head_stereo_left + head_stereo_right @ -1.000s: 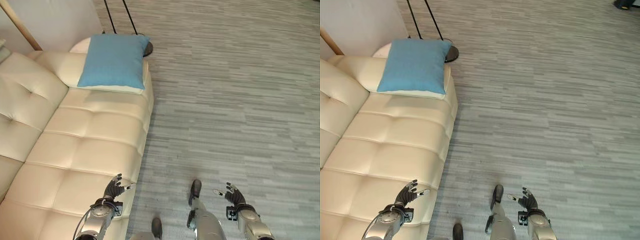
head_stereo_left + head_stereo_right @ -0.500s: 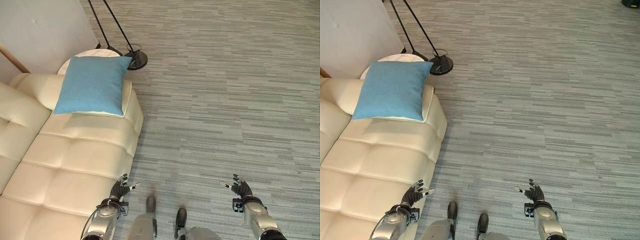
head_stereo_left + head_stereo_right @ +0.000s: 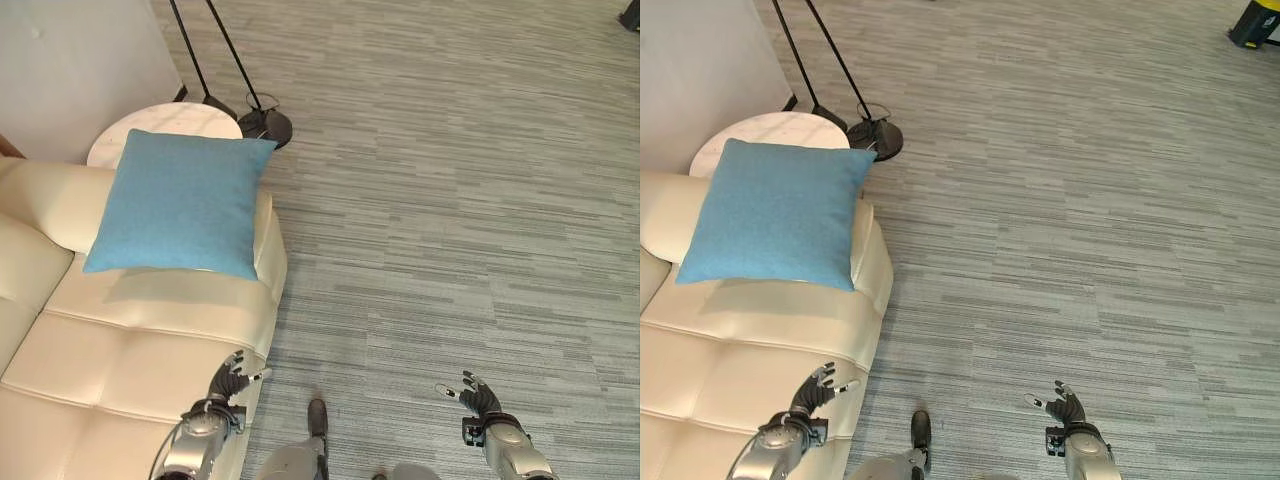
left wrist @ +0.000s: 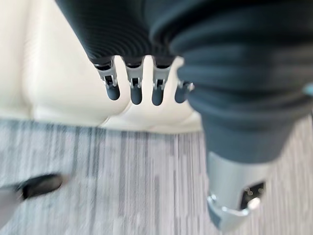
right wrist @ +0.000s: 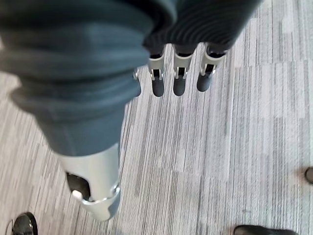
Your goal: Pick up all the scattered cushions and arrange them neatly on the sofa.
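My left hand [image 3: 228, 378] hovered over the sofa [image 3: 130, 350] edge, fingers relaxed and empty; my right hand [image 3: 478, 395] hung likewise over the floor [image 3: 450, 200]; the blue cushion [image 3: 180, 202] leaned on the armrest, beside a round side table [image 3: 165, 120]; probably light and soft, so I'd grip opposite edges; other cushions were nowhere I could make out.

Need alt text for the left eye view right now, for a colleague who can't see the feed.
A blue cushion lies at the end of a cream sofa, by a round white side table and a black floor lamp base on grey striped flooring. The left hand and the right hand hang open and empty.
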`<state>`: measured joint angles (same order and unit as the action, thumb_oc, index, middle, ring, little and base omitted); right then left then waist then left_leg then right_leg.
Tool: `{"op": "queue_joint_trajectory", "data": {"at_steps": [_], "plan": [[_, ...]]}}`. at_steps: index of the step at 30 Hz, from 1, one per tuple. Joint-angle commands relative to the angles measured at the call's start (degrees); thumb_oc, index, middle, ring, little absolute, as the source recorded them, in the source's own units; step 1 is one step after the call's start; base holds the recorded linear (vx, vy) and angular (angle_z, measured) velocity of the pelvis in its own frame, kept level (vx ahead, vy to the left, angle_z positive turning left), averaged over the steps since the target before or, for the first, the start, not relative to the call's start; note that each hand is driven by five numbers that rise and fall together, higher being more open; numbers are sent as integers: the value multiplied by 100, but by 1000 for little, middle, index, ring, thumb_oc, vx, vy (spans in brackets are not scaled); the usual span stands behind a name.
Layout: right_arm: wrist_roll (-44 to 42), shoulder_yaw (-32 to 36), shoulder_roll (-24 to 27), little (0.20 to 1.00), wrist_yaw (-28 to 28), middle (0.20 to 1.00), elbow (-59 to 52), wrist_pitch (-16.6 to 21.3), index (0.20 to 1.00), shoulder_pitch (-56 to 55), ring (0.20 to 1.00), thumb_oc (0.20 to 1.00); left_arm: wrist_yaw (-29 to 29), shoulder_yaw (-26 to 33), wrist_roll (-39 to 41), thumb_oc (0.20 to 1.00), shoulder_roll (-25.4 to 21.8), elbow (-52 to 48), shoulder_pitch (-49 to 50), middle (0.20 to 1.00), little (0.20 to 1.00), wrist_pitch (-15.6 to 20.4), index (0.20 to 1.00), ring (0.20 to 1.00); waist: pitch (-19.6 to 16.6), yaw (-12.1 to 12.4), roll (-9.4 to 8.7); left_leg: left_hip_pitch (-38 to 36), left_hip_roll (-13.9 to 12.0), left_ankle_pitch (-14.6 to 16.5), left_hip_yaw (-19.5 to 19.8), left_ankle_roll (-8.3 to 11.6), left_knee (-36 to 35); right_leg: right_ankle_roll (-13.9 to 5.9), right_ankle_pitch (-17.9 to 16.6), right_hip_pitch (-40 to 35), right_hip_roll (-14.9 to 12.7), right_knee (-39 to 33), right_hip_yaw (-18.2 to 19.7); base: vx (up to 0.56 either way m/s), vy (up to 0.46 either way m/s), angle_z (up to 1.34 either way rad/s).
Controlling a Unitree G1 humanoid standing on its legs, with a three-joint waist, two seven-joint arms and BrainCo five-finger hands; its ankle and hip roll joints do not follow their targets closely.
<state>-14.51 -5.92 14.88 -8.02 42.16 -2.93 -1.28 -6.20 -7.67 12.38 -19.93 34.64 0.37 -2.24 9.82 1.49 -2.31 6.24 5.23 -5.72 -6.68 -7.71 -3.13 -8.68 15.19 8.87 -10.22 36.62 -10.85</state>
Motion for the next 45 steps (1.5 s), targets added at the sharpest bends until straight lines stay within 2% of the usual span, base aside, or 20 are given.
{"op": "queue_joint_trajectory", "data": {"at_steps": [1,4,10,14,16,17,18,20,23,25,28,30,32,34,35,38,40,42,43,45], "plan": [[59,162,41,1000,0,1000,-215,124,1000,150,1000,1000,-51,173,-63,1000,-170,-335,168,1000,1000,163,1000,1000,140,30,81,-42,-452,678,41,535,249,114,-1097,-24,168,-1509,0,159,0,41],[39,157,60,1000,-6,1000,-212,126,1000,202,1000,1000,-35,153,-39,1000,-161,-340,144,1000,1000,166,1000,1000,190,-22,107,-179,-445,763,123,560,232,156,-1127,51,182,-1957,-18,176,-34,42],[23,192,34,1000,-25,1000,-277,117,1000,240,1000,1000,-75,249,-47,1000,-113,-269,71,1000,1000,237,1000,1000,337,-184,55,-697,-380,1087,399,697,219,-75,-1860,548,132,-3647,-45,275,-109,15],[9,194,68,1000,6,1000,-248,111,1000,192,1000,1000,-60,228,11,1000,-49,-147,54,1000,1000,262,1000,1000,253,-274,-30,-1077,-385,1359,632,753,182,-76,-2021,475,196,-3658,169,338,-165,48],[-38,176,129,1000,45,1000,-204,130,1000,127,1000,1000,-42,192,188,1000,43,4,112,1000,1000,232,1000,1000,77,-340,-10,-1319,-608,1542,725,866,241,60,-1939,399,296,-3440,196,534,-346,64],[-77,141,155,1000,55,1000,-105,152,1000,118,1000,1000,-36,185,279,1000,77,57,148,1000,1000,209,1000,1000,18,-354,15,-1273,-773,1551,751,993,563,179,-1795,284,409,-3383,143,450,-337,28],[-78,139,156,1000,55,1000,-101,155,1000,121,1000,1000,-36,185,280,1000,77,58,147,1000,1000,210,1000,1000,18,-359,19,-1264,-779,1564,756,997,583,182,-1792,283,414,-3383,137,282,-259,29],[-114,98,212,1000,63,1000,-141,157,1000,157,1000,1000,-34,210,491,1000,95,-47,175,1000,1000,203,1000,1000,53,-313,-1,-936,-843,1335,779,1079,1443,317,-1652,58,518,-3441,67,181,-203,11],[-141,126,359,1000,58,1000,-357,202,1000,119,1000,1000,-44,237,622,1000,79,-339,167,1000,1000,224,1000,1000,199,-212,-106,-190,-820,897,774,1077,2854,513,-1512,-254,550,-3597,-28,136,-163,-2],[-152,180,418,1000,24,1000,-392,172,1000,98,1000,1000,-50,268,671,1000,76,-509,155,1000,1000,234,1000,1000,271,-163,-155,130,-873,840,579,1016,3088,577,-1386,-397,542,-3635,-85,138,-97,-8],[-152,266,493,1000,9,1000,-367,168,1000,73,1000,1000,-22,270,608,1000,105,-592,151,1000,1000,223,1000,1000,272,-107,-211,286,-891,1149,303,963,2409,523,-1274,-603,482,-3724,-164,208,-23,30],[-131,310,546,1000,-13,1000,-326,175,1000,43,1000,1000,-11,237,560,1000,124,-633,145,1000,1000,220,1000,1000,243,-76,-149,521,-964,881,127,1014,1712,481,-1188,-726,474,-3781,-300,174,65,19],[-102,334,553,1000,-47,1000,-282,175,1000,-4,1000,1000,-19,222,525,1000,116,-688,167,1000,1000,216,1000,1000,232,-21,-33,636,-1081,361,-133,1100,1005,463,-1069,-895,538,-3828,-464,181,71,27],[-72,356,538,1000,-110,1000,-262,147,1000,-48,1000,1000,-37,247,495,1000,94,-718,156,1000,1000,208,1000,1000,272,5,-6,815,-1224,99,-767,1176,712,468,-959,-1105,536,-3855,-696,227,87,86],[-12,310,500,1000,-83,1000,-195,113,1000,-90,1000,1000,-25,285,493,1000,61,-747,233,1000,1000,203,1000,1000,176,18,18,568,-1262,115,-1029,1198,411,397,-834,-1255,544,-3820,-781,418,286,86],[139,204,277,1000,26,1000,-158,54,1000,-51,1000,1000,4,443,384,1000,-30,-596,486,1000,1000,135,1000,1000,-119,186,-101,307,-895,239,-752,855,220,213,-779,-1224,236,-3130,-832,390,349,49],[178,125,115,1000,128,1000,-157,1,1000,-1,1000,1000,-31,504,358,1000,-154,-549,518,1000,1000,106,1000,1000,-53,167,-111,-114,-626,540,-467,552,144,-117,-1253,-700,-120,-1413,-613,303,345,78],[166,128,39,1000,133,1000,-169,1,1000,-16,1000,1000,-78,500,370,1000,-175,-516,490,1000,1000,115,1000,1000,-44,117,-45,-265,-597,588,-246,501,72,-62,-1358,-421,15,-980,-249,188,93,100],[125,122,12,1000,141,1000,-181,5,1000,-26,1000,1000,-88,508,395,1000,-175,-537,476,1000,1000,132,1000,1000,-1,66,-21,-381,-564,625,-64,503,70,31,-1239,-275,142,-1132,39,138,0,94],[89,115,11,1000,150,1000,-148,27,1000,6,1000,1000,-89,499,407,1000,-162,-489,450,1000,1000,145,1000,1000,20,40,-1,-398,-569,665,48,524,117,69,-1180,-222,171,-1421,154,128,-55,92]]}}
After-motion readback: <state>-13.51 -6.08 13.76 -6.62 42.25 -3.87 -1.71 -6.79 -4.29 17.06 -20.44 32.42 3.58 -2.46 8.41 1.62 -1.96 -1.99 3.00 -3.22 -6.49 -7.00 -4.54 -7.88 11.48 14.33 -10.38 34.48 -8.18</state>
